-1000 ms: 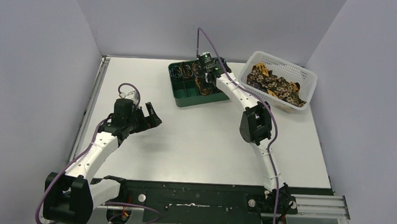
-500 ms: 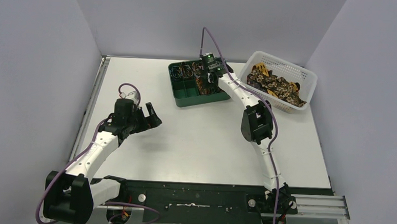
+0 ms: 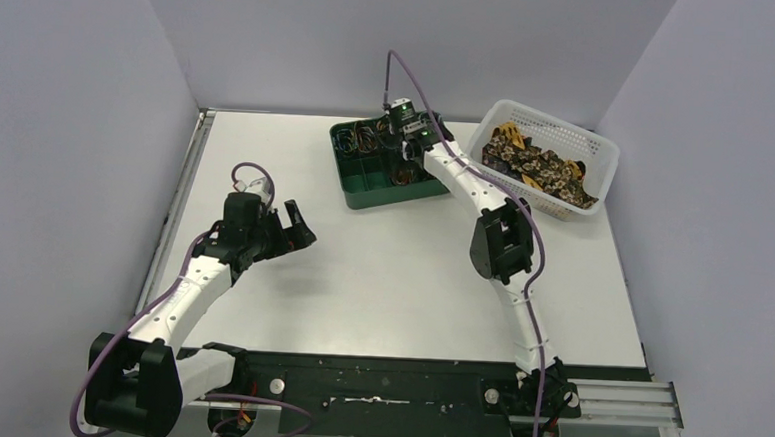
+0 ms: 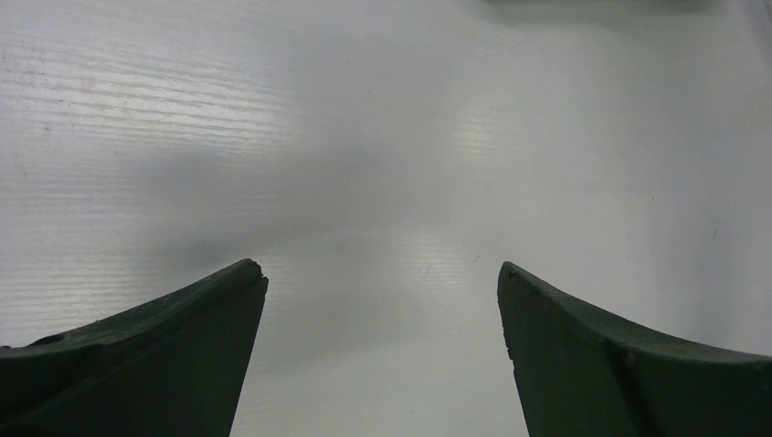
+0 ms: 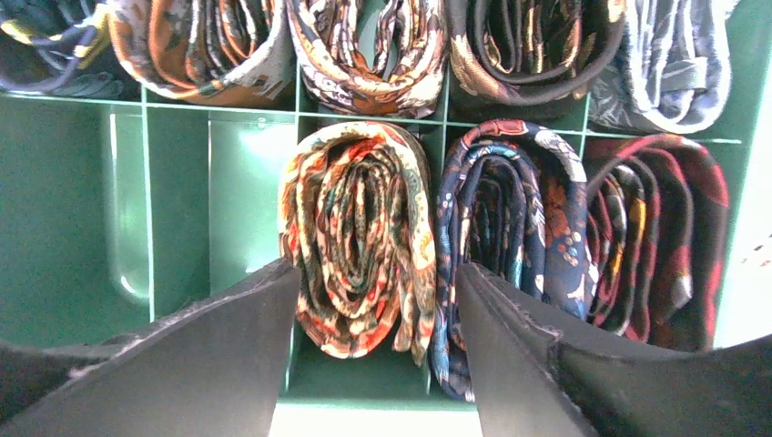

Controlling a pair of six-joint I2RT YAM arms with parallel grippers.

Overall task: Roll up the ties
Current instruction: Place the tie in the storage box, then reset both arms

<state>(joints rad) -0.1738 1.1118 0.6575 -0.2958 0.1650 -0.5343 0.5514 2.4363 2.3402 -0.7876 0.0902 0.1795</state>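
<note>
In green tray (image 5: 182,200) compartment, frame centre: rolled tie (image 5: 355,228), coil end-on, straddled by parted right pincer (image 5: 378,273), ungripped. Over table (image 4: 364,137), left pincer (image 4: 380,269) wide, empty. In basket (image 3: 568,128), upper right, loose ties (image 3: 536,166); right arm nearer.

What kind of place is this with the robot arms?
Most likely a robot test bench in a lab: a left arm and right arm bolted to a white table, plain panels walling it in, and a green tray of rolled ties beside a white basket of loose ties.
</note>
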